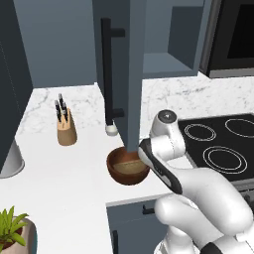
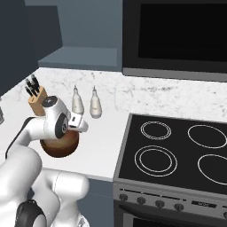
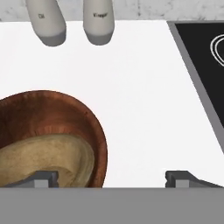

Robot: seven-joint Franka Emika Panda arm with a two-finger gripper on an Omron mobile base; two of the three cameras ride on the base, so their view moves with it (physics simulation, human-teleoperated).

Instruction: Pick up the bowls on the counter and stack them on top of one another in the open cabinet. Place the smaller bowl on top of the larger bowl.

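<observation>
Here the gripper (image 3: 111, 177) hangs just above the counter (image 3: 144, 109) with its fingers spread wide and nothing between them. The larger bowl (image 3: 52, 113) sits to one side of it, its near rim passing between the two tips, so the wall could be pinched. The smaller bowl (image 3: 43, 155) already rests inside the larger bowl. Beyond the larger bowl stand two pale shakers (image 3: 46, 22), and above them the open cabinet (image 1: 163, 64).

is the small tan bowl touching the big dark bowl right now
Touching. In the hand view the smaller bowl lies nested inside the larger bowl, its tan rim against the dark inner wall. The left base view agrees.
</observation>
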